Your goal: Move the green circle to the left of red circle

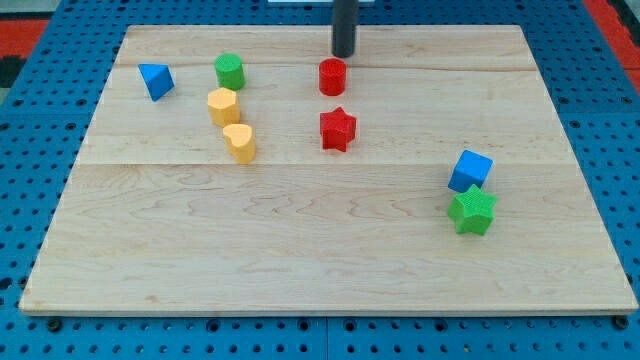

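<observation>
The green circle (229,71) stands near the view's top left on the wooden board (300,250). The red circle (332,76) stands to its right, near the top middle, with a wide gap between them. My tip (344,54) is just above and slightly right of the red circle, close to it but apart. It is far to the right of the green circle.
A blue triangle (155,80) lies left of the green circle. Two yellow blocks (223,105) (240,142) sit just below it. A red star (338,129) lies below the red circle. A blue cube (470,170) and a green star (472,211) sit at the right.
</observation>
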Robot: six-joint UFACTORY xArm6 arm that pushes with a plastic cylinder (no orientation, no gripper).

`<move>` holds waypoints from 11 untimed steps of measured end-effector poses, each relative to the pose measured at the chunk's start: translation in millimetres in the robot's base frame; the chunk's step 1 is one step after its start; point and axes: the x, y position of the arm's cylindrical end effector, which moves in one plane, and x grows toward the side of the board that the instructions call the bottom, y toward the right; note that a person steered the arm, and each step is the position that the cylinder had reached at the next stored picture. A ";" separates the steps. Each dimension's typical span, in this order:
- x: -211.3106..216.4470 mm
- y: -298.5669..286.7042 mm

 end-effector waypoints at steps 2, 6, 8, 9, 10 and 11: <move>7.9 -157.6; 38.4 -134.0; 10.2 -77.7; 19.9 -21.2; 44.1 4.8; 82.1 20.4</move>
